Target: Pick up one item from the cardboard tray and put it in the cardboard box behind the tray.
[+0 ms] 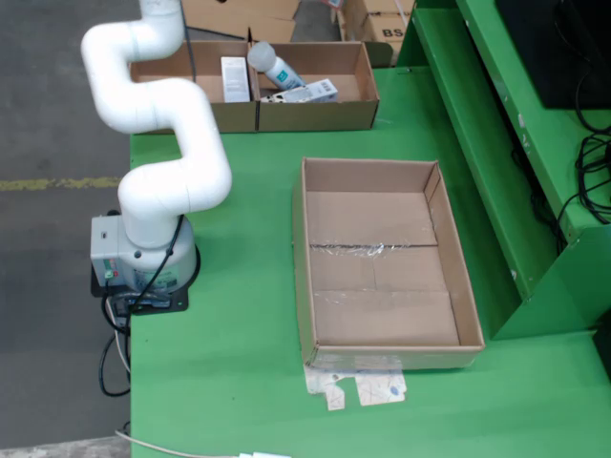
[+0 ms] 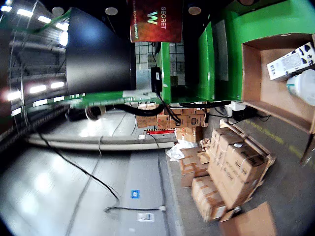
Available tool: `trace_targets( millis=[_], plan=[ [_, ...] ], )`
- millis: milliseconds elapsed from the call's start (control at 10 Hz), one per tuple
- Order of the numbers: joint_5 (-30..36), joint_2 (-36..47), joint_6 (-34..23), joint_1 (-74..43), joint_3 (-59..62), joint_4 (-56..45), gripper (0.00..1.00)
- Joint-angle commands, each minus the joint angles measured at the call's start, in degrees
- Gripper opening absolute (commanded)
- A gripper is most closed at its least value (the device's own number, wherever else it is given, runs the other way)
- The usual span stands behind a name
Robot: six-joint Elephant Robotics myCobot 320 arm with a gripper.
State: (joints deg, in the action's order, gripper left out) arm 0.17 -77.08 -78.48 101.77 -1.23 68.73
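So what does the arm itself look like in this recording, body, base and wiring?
In the fixed view, the glossy white arm of rounded tubular segments rises from a grey base block on a black mounting plate. Black cables trail from the base off the green table. The gripper is out of frame.

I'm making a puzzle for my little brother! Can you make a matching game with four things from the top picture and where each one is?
Things:
1. robot arm base
2. big cardboard box
3. white bottle
4. paper scraps

Places:
A. inside the far cardboard tray
B. on the green table's left edge
C. in the middle of the table, nothing inside
D. on the table just in front of the big box

Pairs: 1-B, 2-C, 3-A, 4-D
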Motion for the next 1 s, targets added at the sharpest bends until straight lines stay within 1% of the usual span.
trace_targets(
  millis=[0,200,300,700,800,900],
  plan=[
    [91.1,32.4,75.6,-14.7,1.2,-89.4,0.0],
    [89.9,29.4,70.3,-14.5,1.2,-82.7,0.0],
    [90.3,28.3,69.7,-15.0,1.2,-80.5,0.0],
    [89.1,27.9,69.4,-15.3,1.2,-79.5,0.0],
    [89.0,26.9,68.7,-15.7,1.2,-77.4,0.0],
    [89.0,26.9,68.7,-15.7,1.2,-77.4,0.0]
  ],
)
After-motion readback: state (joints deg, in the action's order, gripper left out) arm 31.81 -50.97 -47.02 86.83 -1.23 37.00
